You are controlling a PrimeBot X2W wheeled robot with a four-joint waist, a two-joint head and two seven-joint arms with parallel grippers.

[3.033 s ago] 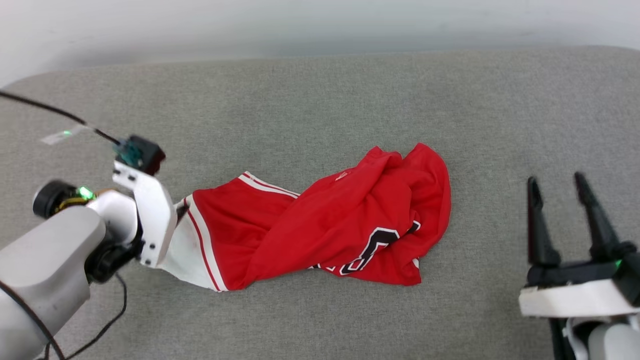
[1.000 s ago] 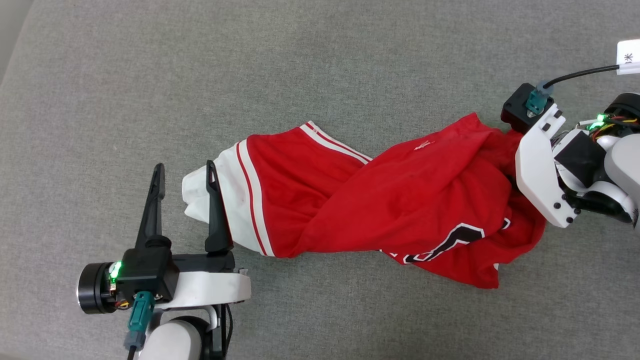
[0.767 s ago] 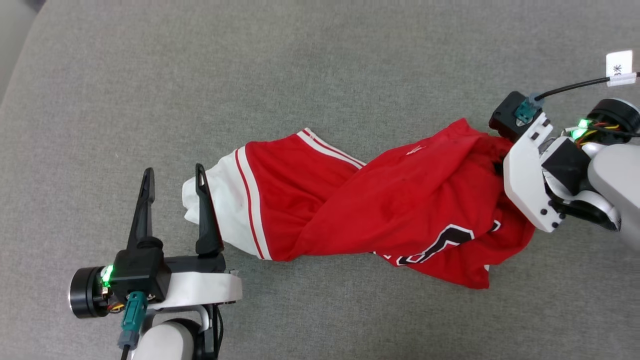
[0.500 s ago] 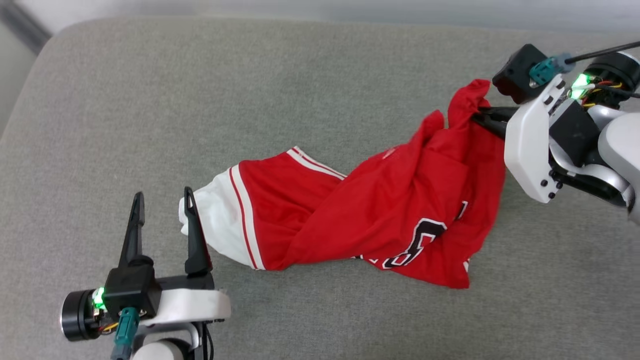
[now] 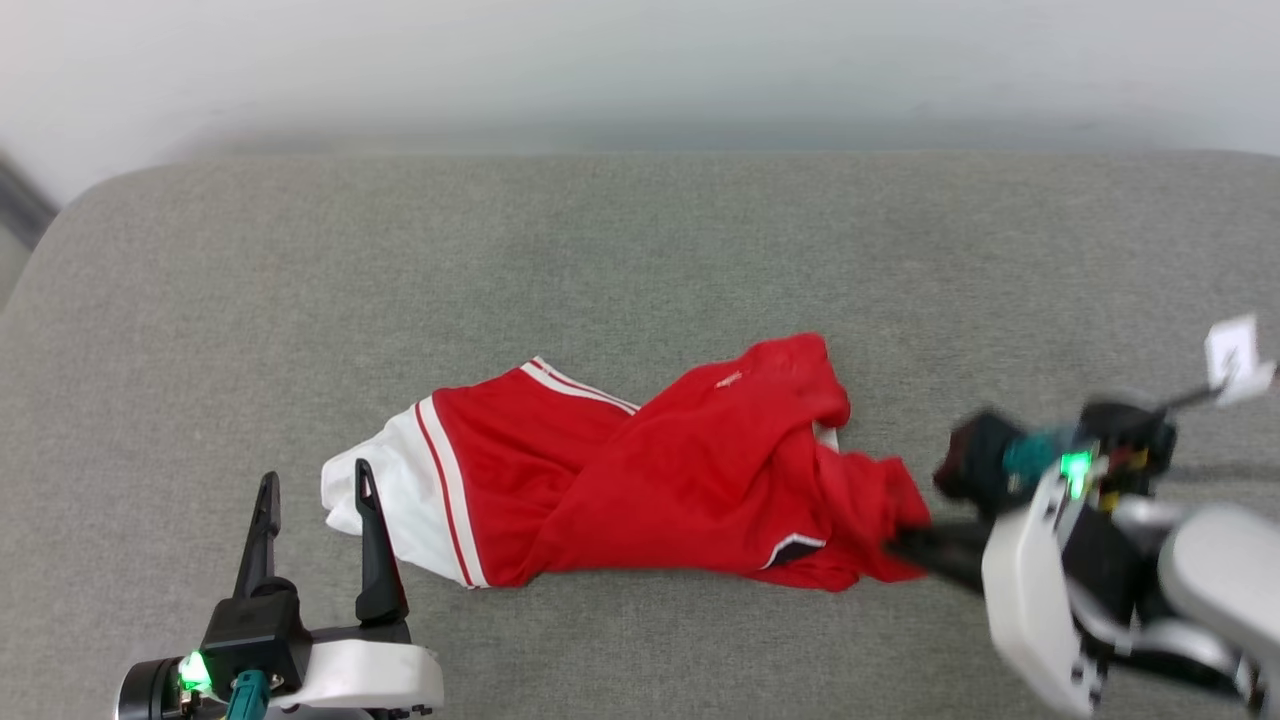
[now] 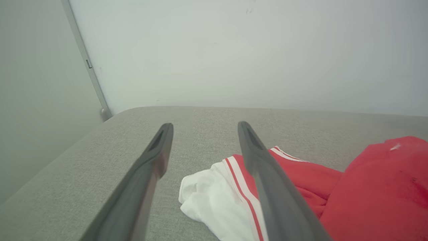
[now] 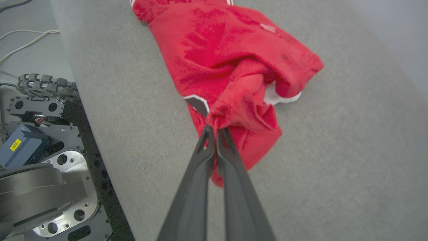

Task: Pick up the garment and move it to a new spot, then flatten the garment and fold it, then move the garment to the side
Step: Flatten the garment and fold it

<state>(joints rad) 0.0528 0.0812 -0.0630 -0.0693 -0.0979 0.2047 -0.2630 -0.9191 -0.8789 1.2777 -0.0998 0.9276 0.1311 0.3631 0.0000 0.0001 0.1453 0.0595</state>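
At the lower right of the head view, the right gripper (image 5: 900,545) has its two long dark fingers pressed together on a bunch of red cloth at the right end of the garment (image 5: 650,480). The right wrist view shows the same pinch (image 7: 214,129): the tips meet, and the cloth is gathered between them. The left gripper (image 5: 315,480) stands at the lower left with its fingers wide apart and nothing between them (image 6: 204,129). Its right finger lies across the edge of the white sleeve; I cannot tell if it touches.

The garment is a red fabric T-shirt with a white sleeve and red-and-white stripe trim. It lies crumpled and twisted at the middle of the grey woven cushion surface (image 5: 640,250), the white sleeve toward the left and the pinched end toward the right.

Behind the surface rises a plain pale wall (image 5: 640,60). A thin grey vertical strip (image 6: 83,60) runs down the wall in the left wrist view. Beside the cushion's edge, the right wrist view shows a dark metal base plate (image 7: 83,150), a black cable chain (image 7: 46,85) and white cables (image 7: 23,40) on the floor.

A small grey box (image 7: 20,150) there has a yellow label that reads perhaps "008". The small white mark on the red cloth (image 5: 727,380) and the white tag (image 5: 1235,355) on the right arm's cable are too blurred to read.
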